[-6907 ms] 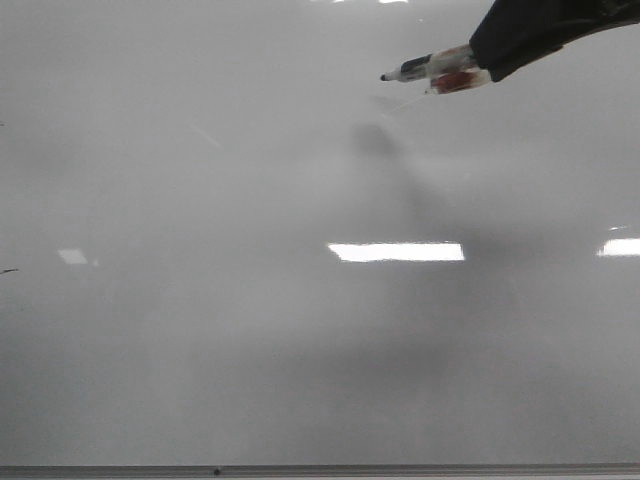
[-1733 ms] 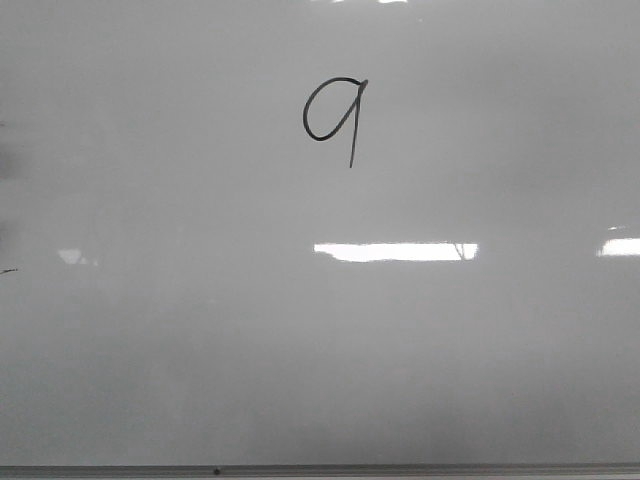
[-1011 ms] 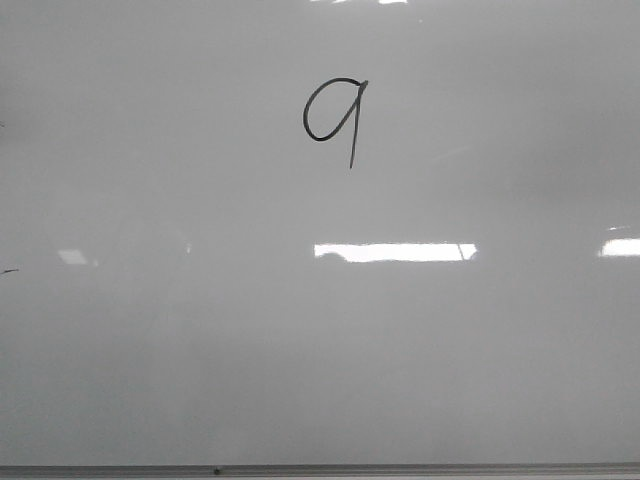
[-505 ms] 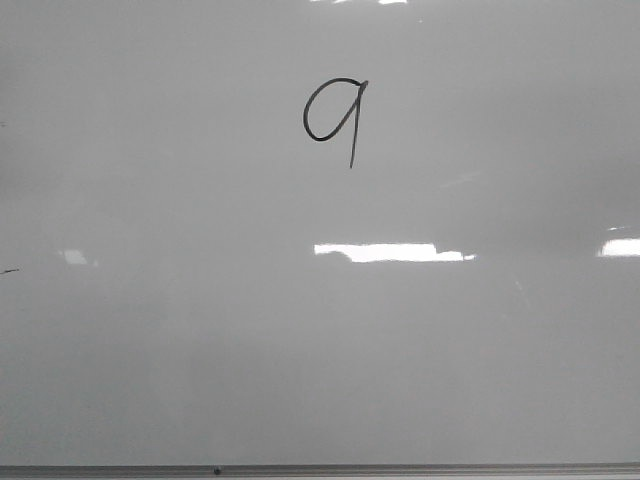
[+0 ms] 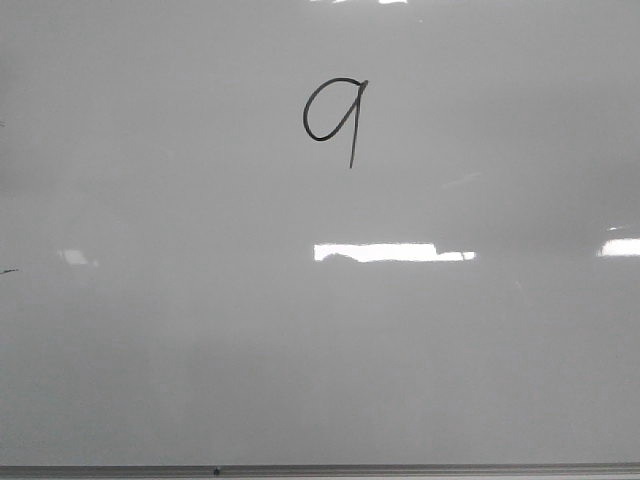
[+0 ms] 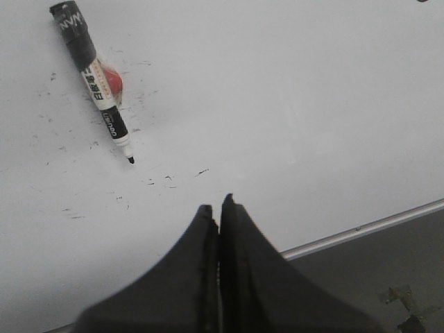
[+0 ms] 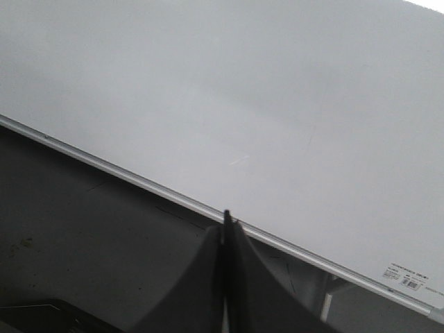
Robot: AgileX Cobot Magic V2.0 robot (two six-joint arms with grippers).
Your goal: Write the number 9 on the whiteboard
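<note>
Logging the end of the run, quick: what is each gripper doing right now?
Left gripper: shut, holding nothing; the marker lies apart on the whiteboard.
Right gripper: shut, holding nothing.

left end effector [image 6: 219, 206]: fingers pressed together, tips touching, nothing held between them
right end effector [image 7: 227, 216]: fingers pressed together, tips touching, nothing held
front view: neither arm visible

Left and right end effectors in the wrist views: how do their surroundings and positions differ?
The left end effector sits over the glossy pale grey whiteboard, with a black-and-white marker pen lying ahead. The right end effector sits at the board's thin grey frame, no marker in sight. Both are shut and hold nothing.
</note>
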